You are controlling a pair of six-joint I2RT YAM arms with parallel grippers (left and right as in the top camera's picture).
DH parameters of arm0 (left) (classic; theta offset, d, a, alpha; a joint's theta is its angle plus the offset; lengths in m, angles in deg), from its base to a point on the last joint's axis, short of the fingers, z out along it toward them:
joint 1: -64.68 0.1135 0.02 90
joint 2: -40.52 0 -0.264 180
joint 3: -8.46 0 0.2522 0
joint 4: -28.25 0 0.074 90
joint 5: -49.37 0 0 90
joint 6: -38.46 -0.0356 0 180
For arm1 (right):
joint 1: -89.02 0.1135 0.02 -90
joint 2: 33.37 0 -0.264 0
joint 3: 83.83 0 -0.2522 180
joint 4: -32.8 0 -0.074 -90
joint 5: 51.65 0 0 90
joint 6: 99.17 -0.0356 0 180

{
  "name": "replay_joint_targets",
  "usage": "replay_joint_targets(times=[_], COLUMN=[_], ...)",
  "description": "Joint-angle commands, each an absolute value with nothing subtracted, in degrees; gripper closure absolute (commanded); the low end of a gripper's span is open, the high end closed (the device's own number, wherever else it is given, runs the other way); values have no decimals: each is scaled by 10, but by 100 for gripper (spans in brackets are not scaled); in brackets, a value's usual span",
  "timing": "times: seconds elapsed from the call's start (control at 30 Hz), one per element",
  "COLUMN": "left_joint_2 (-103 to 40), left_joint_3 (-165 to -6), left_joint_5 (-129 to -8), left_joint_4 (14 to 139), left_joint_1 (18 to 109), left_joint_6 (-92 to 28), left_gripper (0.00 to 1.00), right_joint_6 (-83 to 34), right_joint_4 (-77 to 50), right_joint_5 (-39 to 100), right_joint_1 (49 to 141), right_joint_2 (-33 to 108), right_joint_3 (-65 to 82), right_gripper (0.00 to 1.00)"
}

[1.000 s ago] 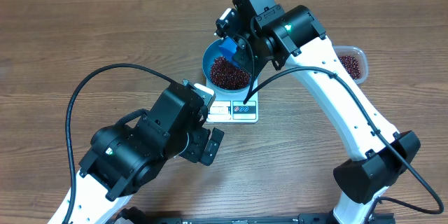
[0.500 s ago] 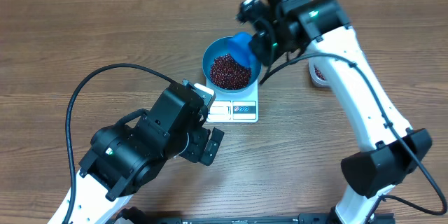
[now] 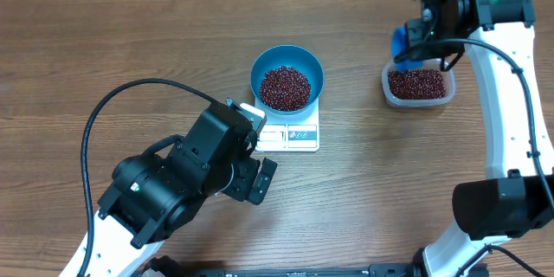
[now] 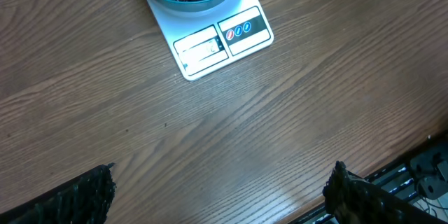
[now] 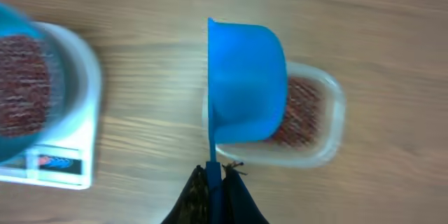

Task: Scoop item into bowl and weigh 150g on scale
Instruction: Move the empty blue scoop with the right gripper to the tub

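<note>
Red-brown beans (image 3: 285,87) part-fill round blue bowl (image 3: 260,65) on white scale (image 3: 290,136); right hand (image 5: 213,182), clamped on blue plastic scoop (image 5: 245,84) above clear tub (image 5: 329,112), more scooping likely due; left hand (image 4: 220,196) apart.

The round deep bowl (image 3: 286,54) is bright blue, its small oval beans (image 3: 285,87) maroon. The flat scale (image 3: 286,144) is white, the grained table (image 3: 130,43) brown.
</note>
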State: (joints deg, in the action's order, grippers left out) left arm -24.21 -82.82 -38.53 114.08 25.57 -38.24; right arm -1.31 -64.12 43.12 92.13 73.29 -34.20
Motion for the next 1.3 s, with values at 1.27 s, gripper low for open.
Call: replay_joint_targets(times=[1.27], left_joint_2=[-240], left_joint_3=[-835], left_joint_5=[-387], left_joint_4=[1140], left_joint_1=[257], left_joint_6=[-391], left_gripper=[1], right_joint_6=[-109], right_joint_4=[-599], right_joint_5=[713], right_joint_1=[988], right_joint_2=[777], right_joint_3=[-198], right_gripper=[96])
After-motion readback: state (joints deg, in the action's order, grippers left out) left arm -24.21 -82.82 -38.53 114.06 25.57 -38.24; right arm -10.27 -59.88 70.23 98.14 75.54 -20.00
